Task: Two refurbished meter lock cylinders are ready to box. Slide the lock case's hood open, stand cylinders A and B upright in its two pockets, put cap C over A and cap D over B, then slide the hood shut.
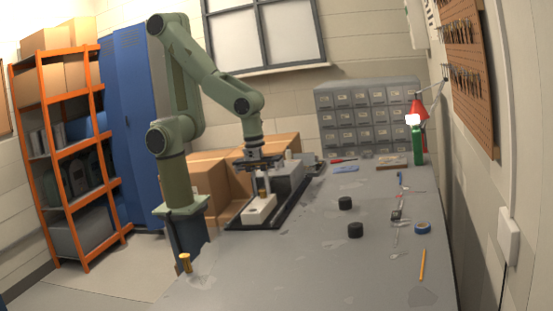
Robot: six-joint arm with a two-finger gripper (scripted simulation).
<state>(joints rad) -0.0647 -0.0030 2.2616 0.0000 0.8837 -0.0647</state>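
Observation:
My gripper (261,185) hangs straight down over the white pocket block (259,209) of the lock case. The case sits on a dark tray at the left of the bench. Its grey hood (287,174) is slid back, behind the block. A brass cylinder (262,192) stands upright at the rear pocket, under my fingers. The front pocket (252,210) shows as a dark hole. A second brass cylinder (185,262) stands at the bench's near left corner. Two black caps (345,203) (355,229) rest on the bench to the right. The gripper is closed on the brass cylinder at the rear pocket.
The bench's left edge runs close beside the tray. Cardboard boxes (219,172) stand behind it. A blue tape roll (422,227), a pencil (422,264), small tools and a green bottle (418,144) lie along the right side. A drawer cabinet (367,116) stands at the back.

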